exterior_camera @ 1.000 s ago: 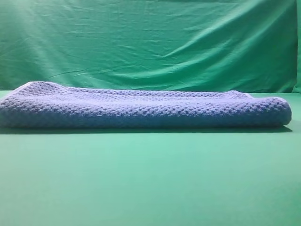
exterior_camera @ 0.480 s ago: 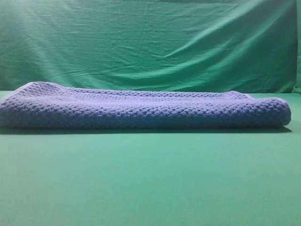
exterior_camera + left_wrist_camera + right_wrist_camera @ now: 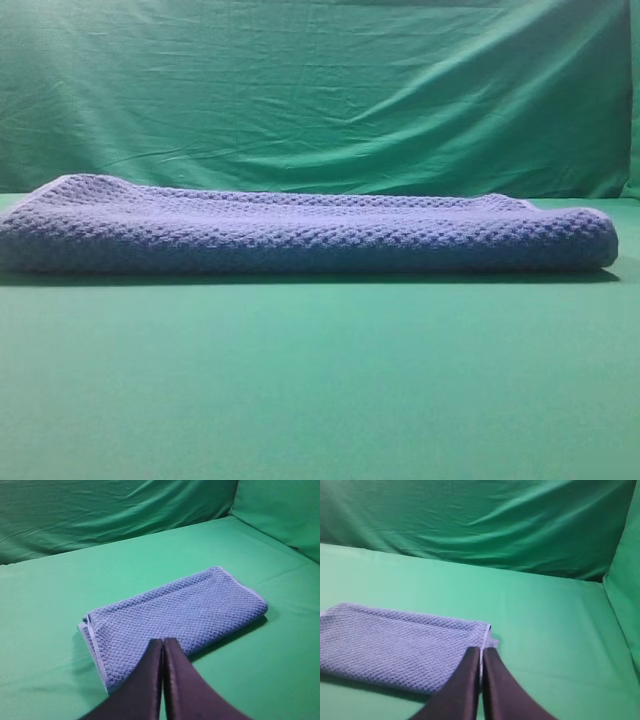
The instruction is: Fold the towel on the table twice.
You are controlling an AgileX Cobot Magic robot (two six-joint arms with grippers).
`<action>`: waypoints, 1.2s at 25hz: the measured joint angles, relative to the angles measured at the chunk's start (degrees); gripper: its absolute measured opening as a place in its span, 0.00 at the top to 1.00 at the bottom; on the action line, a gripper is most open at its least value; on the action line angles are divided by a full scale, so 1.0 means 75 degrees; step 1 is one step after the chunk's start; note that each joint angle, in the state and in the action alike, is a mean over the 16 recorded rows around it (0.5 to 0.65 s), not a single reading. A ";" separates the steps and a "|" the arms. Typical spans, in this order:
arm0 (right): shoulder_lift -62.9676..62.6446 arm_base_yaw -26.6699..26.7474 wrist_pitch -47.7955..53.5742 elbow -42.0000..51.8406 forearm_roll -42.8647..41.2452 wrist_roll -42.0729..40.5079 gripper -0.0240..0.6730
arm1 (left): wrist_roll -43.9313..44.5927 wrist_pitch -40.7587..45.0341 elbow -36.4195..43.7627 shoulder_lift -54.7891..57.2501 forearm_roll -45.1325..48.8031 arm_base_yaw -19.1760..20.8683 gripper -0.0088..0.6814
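The blue-grey waffle-weave towel (image 3: 300,232) lies folded in a long flat stack across the green table (image 3: 320,380). Neither gripper shows in the exterior high view. In the left wrist view the towel (image 3: 175,617) is a folded rectangle with its pale hem at the near left, and my left gripper (image 3: 163,641) hangs above its near edge, dark fingers pressed together, holding nothing. In the right wrist view the towel (image 3: 395,645) lies to the left, and my right gripper (image 3: 481,650) is shut and empty above its right end.
A wrinkled green cloth backdrop (image 3: 320,90) rises behind the table and wraps round the right side (image 3: 280,510). Bare green table surface (image 3: 550,630) stretches to the right of the towel and in front of it.
The towel's right end has settled very slightly; otherwise nothing in the exterior high view has moved.
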 joint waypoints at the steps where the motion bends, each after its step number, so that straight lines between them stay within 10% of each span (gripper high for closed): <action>1: -0.0247 0.0000 -0.0060 0.0164 0.0000 -0.0026 0.97 | -0.0006 -0.0050 0.0190 -0.0273 0.0000 0.0000 0.99; 30: -0.3092 0.0000 -0.0863 0.2786 0.0429 -0.0307 0.97 | -0.1439 -0.1686 0.2845 -0.2770 0.2053 0.0000 0.99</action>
